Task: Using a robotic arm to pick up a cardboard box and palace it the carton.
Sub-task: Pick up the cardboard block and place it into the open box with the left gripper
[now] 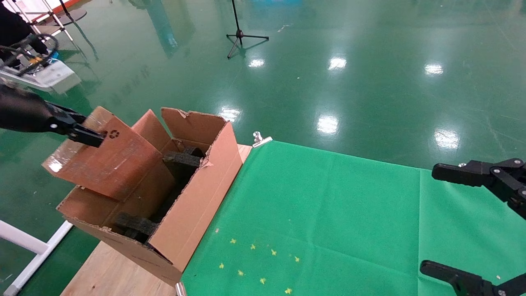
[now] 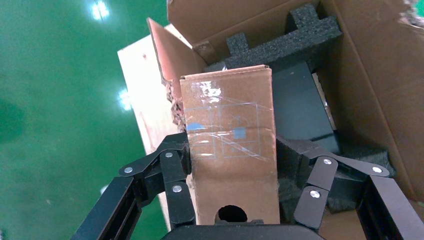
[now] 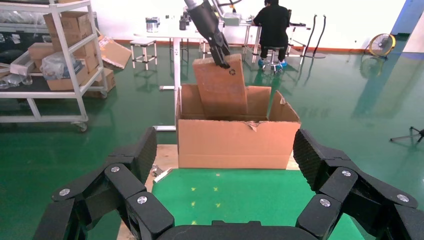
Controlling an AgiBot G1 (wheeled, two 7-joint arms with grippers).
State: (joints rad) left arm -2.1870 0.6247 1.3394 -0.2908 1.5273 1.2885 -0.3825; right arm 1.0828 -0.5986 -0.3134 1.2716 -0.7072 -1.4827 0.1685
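My left gripper (image 1: 91,137) is shut on the upper end of the small slim cardboard box (image 1: 111,164), beside its recycling mark. The box hangs tilted, with its lower end down inside the large torn-flapped carton (image 1: 197,201). In the left wrist view the taped box (image 2: 230,130), with a round hole in its narrow side, sits between my left gripper's (image 2: 232,162) black fingers (image 2: 175,170). Black foam blocks (image 2: 285,42) lie in the carton below it. My right gripper (image 1: 435,222) hangs open and empty over the green mat, far right. The right wrist view shows the carton (image 3: 237,142) and the box (image 3: 222,92).
The carton stands on the wooden table (image 1: 111,271) at the left edge of a green mat (image 1: 328,218) held by a metal clamp (image 1: 261,139). A tripod (image 1: 240,35) stands on the green floor beyond. Shelves (image 3: 55,60) and a seated person (image 3: 274,25) are far behind the carton.
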